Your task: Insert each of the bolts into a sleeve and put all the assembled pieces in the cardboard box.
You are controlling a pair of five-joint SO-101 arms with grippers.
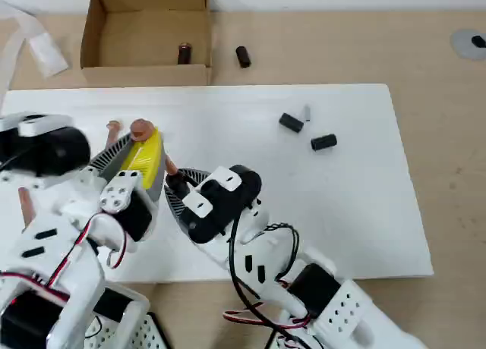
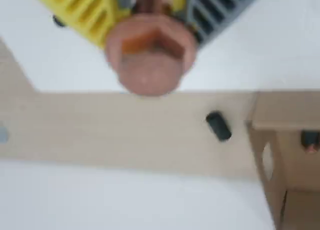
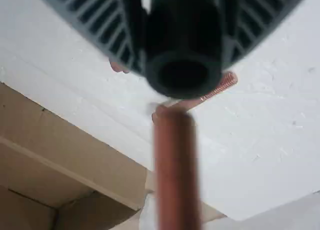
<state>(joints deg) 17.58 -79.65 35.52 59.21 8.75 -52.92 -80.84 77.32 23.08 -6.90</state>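
While the left claw [image 2: 150, 2] grips a copper bolt [image 2: 150, 55], head jutting beyond it, the right claw [image 3: 182, 25] just beside it is clamped around a black sleeve [image 3: 184, 65]. A copper shank [image 3: 174, 165] points lengthwise at the sleeve's open bore, tip just short and slightly off-centre; both arms crouch low over the tabletop [image 1: 342, 212].

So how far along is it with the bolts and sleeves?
Done: one assembled piece lies in the cardboard box. In hand: the left hand grips a bolt and the right hand a sleeve, not yet joined. Left: three loose sleeves outside the box await bolts.
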